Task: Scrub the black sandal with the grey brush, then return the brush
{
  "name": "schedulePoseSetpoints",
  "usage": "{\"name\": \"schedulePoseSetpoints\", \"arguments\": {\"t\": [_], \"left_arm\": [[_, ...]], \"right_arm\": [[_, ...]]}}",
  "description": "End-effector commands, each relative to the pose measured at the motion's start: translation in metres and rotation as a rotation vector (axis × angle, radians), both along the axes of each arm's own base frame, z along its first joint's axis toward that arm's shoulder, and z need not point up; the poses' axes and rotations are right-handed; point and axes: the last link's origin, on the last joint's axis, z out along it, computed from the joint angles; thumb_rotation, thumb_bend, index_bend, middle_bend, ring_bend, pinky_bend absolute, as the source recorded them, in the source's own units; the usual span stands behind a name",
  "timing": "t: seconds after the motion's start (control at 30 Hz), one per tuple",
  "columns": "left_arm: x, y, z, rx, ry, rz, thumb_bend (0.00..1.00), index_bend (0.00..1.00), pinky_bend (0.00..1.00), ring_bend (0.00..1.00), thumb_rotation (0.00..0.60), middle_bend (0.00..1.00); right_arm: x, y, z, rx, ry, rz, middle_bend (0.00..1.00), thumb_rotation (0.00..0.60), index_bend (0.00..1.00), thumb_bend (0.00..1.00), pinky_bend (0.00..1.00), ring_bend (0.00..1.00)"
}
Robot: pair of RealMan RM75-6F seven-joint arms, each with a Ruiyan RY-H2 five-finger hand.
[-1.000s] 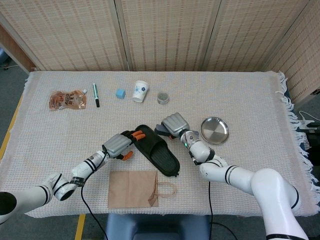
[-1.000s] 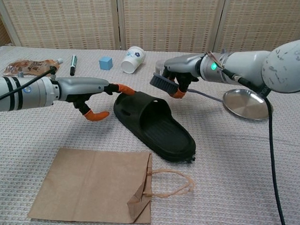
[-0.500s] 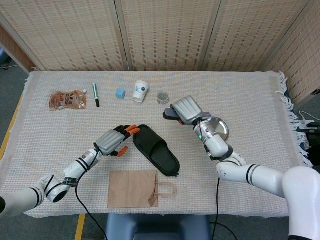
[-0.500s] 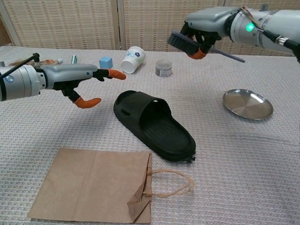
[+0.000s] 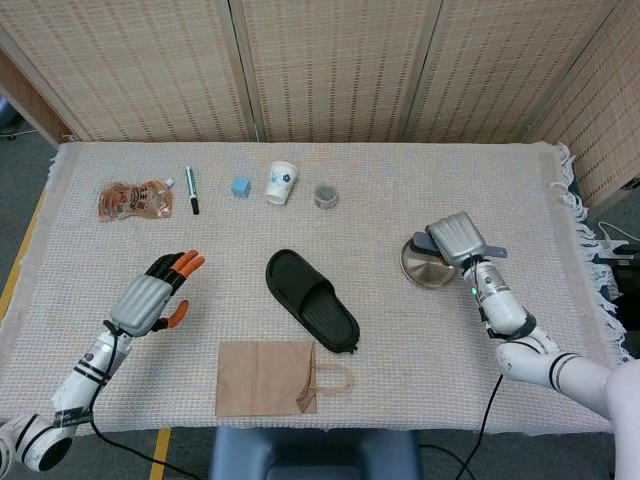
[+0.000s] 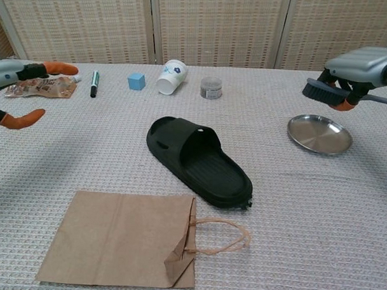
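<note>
**Brush carried off the sandal, over the steel dish**

Both our arms have pulled away from the black sandal (image 5: 311, 312) since the earlier frames: one second ago our hands flanked it, now they sit well apart on either side. Our right hand (image 6: 360, 69) holds the grey brush (image 6: 325, 92) in curled fingers, hovering above the steel dish (image 6: 320, 134). Our left hand (image 5: 150, 299) holds nothing, fingers spread wide.

We judge the scrubbing finished and the return under way; what remains is setting the brush down, probably in the dish, and letting go.

From the head view we see the hand's back over the dish but barely any brush. Only the chest view shows the bristles clear of the dish, and only our left fingertips (image 6: 55, 67).
</note>
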Motion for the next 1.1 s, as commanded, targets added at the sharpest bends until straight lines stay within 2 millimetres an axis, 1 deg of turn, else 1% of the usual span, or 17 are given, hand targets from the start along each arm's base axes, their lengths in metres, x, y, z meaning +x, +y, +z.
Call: {"name": "schedulePoseSetpoints", "arguments": {"t": [0.03, 0.13, 0.23, 0.33, 0.43, 0.53, 0.6, 0.67, 0.73, 0.8, 0.9, 1.1], "left_arm": [[-0.038, -0.031, 0.015, 0.096, 0.033, 0.079, 0.55, 0.00, 0.04, 0.00, 0.600, 0.00], [-0.056, -0.042, 0.020, 0.121, 0.018, 0.134, 0.55, 0.00, 0.04, 0.00, 0.600, 0.00], [-0.074, -0.048, 0.023, 0.133, 0.011, 0.192, 0.56, 0.00, 0.04, 0.00, 0.600, 0.00], [-0.086, -0.052, 0.024, 0.140, -0.008, 0.234, 0.56, 0.00, 0.04, 0.00, 0.600, 0.00], [-0.092, -0.055, 0.025, 0.142, -0.020, 0.241, 0.55, 0.00, 0.04, 0.00, 0.600, 0.00], [-0.092, -0.055, 0.025, 0.143, -0.023, 0.228, 0.55, 0.00, 0.04, 0.00, 0.600, 0.00], [-0.092, -0.055, 0.025, 0.141, -0.024, 0.220, 0.56, 0.00, 0.04, 0.00, 0.600, 0.00], [-0.091, -0.054, 0.024, 0.136, -0.024, 0.216, 0.55, 0.00, 0.04, 0.00, 0.600, 0.00], [-0.091, -0.054, 0.024, 0.132, -0.026, 0.216, 0.55, 0.00, 0.04, 0.00, 0.600, 0.00], [-0.091, -0.054, 0.024, 0.130, -0.027, 0.216, 0.55, 0.00, 0.04, 0.00, 0.600, 0.00], [-0.092, -0.053, 0.023, 0.124, -0.028, 0.218, 0.55, 0.00, 0.04, 0.00, 0.600, 0.00], [-0.089, -0.048, 0.021, 0.109, -0.032, 0.216, 0.55, 0.00, 0.04, 0.00, 0.600, 0.00]], "right_arm": [[-0.020, 0.001, -0.018, 0.028, 0.035, -0.023, 0.57, 0.600, 0.76, 0.39, 0.83, 0.54], [-0.025, 0.001, -0.029, 0.051, 0.046, -0.037, 0.57, 0.600, 0.75, 0.39, 0.82, 0.53], [-0.029, 0.001, -0.041, 0.083, 0.046, -0.070, 0.57, 0.600, 0.74, 0.39, 0.82, 0.52], [-0.028, 0.000, -0.051, 0.096, 0.077, -0.060, 0.57, 0.600, 0.72, 0.39, 0.82, 0.51], [-0.027, 0.000, -0.057, 0.105, 0.094, -0.060, 0.55, 0.600, 0.70, 0.39, 0.81, 0.49], [-0.026, -0.001, -0.058, 0.104, 0.104, -0.064, 0.49, 0.600, 0.65, 0.39, 0.80, 0.46], [-0.026, -0.001, -0.058, 0.104, 0.097, -0.071, 0.40, 0.600, 0.55, 0.39, 0.77, 0.41], [-0.025, -0.001, -0.056, 0.102, 0.089, -0.078, 0.33, 0.600, 0.41, 0.38, 0.74, 0.36], [-0.025, -0.001, -0.053, 0.101, 0.082, -0.081, 0.25, 0.600, 0.23, 0.36, 0.70, 0.29], [-0.024, 0.000, -0.050, 0.103, 0.076, -0.083, 0.21, 0.600, 0.14, 0.34, 0.68, 0.26], [-0.024, 0.002, -0.046, 0.113, 0.073, -0.089, 0.18, 0.600, 0.05, 0.32, 0.67, 0.23], [-0.022, 0.004, -0.036, 0.116, 0.092, -0.082, 0.16, 0.600, 0.01, 0.30, 0.65, 0.21]]}}
